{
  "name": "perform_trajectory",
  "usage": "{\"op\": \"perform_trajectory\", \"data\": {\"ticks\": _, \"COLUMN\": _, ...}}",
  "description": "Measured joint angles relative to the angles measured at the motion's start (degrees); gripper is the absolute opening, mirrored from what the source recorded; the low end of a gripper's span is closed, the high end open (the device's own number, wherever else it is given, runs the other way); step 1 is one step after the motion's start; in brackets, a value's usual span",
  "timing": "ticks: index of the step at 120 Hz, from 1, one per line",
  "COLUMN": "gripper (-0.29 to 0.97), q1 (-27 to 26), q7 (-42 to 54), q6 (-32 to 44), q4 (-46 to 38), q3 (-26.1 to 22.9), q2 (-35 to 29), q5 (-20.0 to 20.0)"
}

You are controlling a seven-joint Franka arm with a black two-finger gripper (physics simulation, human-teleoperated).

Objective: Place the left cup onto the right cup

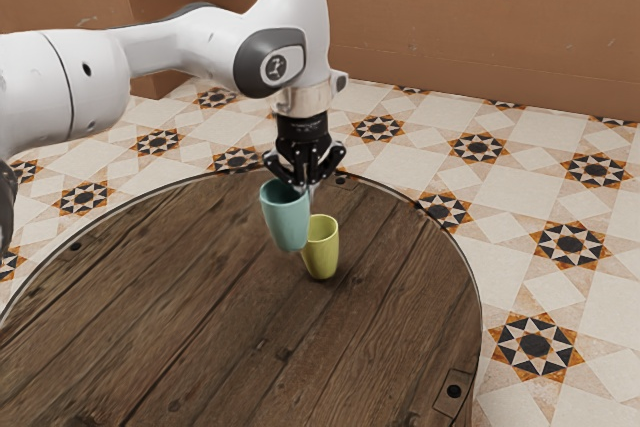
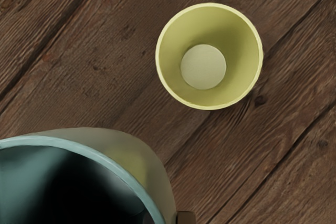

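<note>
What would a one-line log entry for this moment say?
gripper: shut on teal tapered cup, held above table | target: yellow-green cup, upright, empty, on round wooden table | stacked: not yet

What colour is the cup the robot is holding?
The held cup is teal, clearest in the exterior view.

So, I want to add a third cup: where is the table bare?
The table is bare from the yellow cup to its near rim and toward the exterior view's left. Crowded only where the gripper holds the teal cup beside it.
</note>
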Motion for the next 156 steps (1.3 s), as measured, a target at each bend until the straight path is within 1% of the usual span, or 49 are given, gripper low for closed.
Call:
{"op": "perform_trajectory", "data": {"ticks": 39, "gripper": -0.1, "q1": 0.3, "q7": 0.6, "q6": -2.4, "q4": 9.0, "q3": -1.4, "q2": 6.1, "q5": -0.1}}
{"op": "perform_trajectory", "data": {"ticks": 105, "gripper": -0.1, "q1": 5.2, "q7": 1.4, "q6": -2.5, "q4": 9.9, "q3": -1.9, "q2": 7.0, "q5": 0.0}}
{"op": "perform_trajectory", "data": {"ticks": 156, "gripper": -0.1, "q1": 5.9, "q7": 2.0, "q6": -2.7, "q4": 16.8, "q3": -2.5, "q2": 12.6, "q5": 0.0}}
